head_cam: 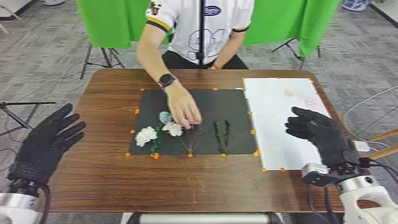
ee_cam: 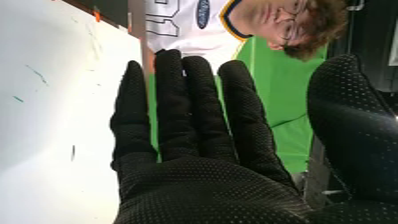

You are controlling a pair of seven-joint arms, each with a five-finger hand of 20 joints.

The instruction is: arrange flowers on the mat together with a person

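Flowers lie on the dark mat [head_cam: 206, 99], which is flat on the brown wooden surface [head_cam: 98, 172]. White flower [head_cam: 146, 136]: ruffled, full head, at the mat's left side, green stem and leaves beside and below it. Pale pinkish-white flower [head_cam: 172, 129]: looser head, right of the white one, thin stem running toward the near edge. Blue-grey flower [head_cam: 165, 117]: small, rounded, just beyond the pale one. Two dark green sprigs [head_cam: 222, 136]: narrow, leafy, roughly parallel, right of the flower heads, lying apart from them.

Person's hand [head_cam: 184, 110]: reaches in from the far side, fingers down at the pale flower; whether they grip it, cannot tell.

White sheet [head_cam: 277, 115]: right of the mat, faint pink and yellow marks toward its far end. Small orange markers [head_cam: 156, 156] along the edges of mat and sheet.

Left robot hand [head_cam: 43, 145]: left of the mat, fingers extended, slightly spread, pinching nothing. Right robot hand [head_cam: 318, 134]: over the right part of the sheet. In the right wrist view, the right robot hand [ee_cam: 209, 187] has straight, slightly spread fingers, thumb well apart, nothing pinched.
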